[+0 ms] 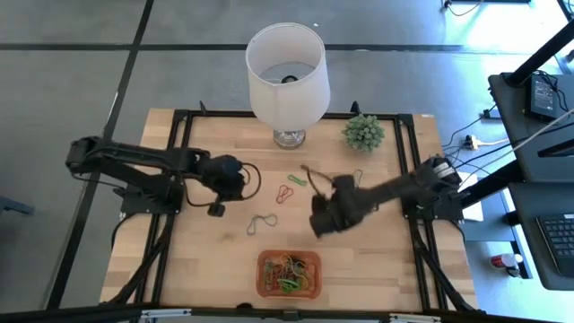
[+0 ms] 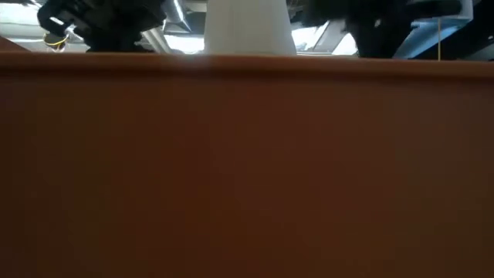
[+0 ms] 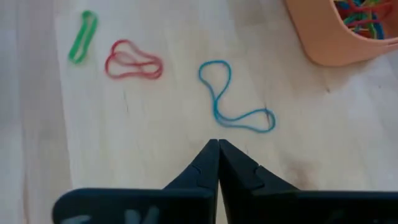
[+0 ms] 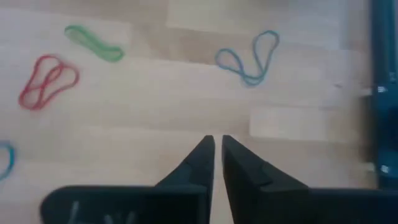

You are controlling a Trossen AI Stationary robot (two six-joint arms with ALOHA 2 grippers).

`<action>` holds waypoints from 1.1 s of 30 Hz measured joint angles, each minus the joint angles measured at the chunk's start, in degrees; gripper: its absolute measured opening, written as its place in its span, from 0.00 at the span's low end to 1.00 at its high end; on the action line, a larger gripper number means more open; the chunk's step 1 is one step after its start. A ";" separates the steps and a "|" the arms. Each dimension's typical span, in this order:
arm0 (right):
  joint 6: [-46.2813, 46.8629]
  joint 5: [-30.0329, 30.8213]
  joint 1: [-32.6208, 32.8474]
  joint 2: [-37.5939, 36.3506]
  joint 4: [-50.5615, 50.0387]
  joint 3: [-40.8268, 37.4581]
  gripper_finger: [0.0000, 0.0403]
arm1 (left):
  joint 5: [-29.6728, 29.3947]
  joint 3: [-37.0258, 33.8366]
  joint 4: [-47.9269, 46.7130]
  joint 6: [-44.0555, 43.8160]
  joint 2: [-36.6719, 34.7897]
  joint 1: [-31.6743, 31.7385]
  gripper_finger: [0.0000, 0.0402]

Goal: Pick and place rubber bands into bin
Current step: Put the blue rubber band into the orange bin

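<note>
- Step: between picks. Bin sits at 6 o'clock on the table, already holding a tangle of coloured bands; four loose ones lie mid-table.
- Left gripper: fingers pressed together on nothing, no band between the tips. It hangs at about 9 o'clock of table centre, left of the loose bands.
- Right gripper: near table centre, toward 3 o'clock; tips a slit apart, nothing in them, bare wood below.
- Blue band: nearest my left tips, a twisted figure-eight at centre, between the left gripper and the bin. In the high view its long axis runs roughly 2 to 8 o'clock.
- Red band: a doubled loop, lies up at 12 o'clock of the blue one, long axis roughly 12 to 6.
- Green band: thin, flattened, just right of the red, axis about 10 to 4.
- Next, my judgement: my left jaws must reopen before dropping on the blue band, straddling one strand across its axis, pressing to the wood, then carrying toward 5 o'clock into the bin.
</note>
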 joint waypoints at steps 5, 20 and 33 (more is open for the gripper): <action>-5.21 -1.42 -7.76 -4.93 4.19 -8.07 0.18 | 4.32 -3.74 0.30 -1.38 -5.24 1.56 0.01; -7.61 -11.89 -21.21 -20.00 32.34 -40.47 0.42 | 3.98 -11.81 2.38 -3.65 -14.17 1.58 0.01; -9.72 -13.88 -27.24 -19.92 51.73 -54.98 0.38 | 2.72 -11.94 2.50 -2.50 -14.07 1.56 0.00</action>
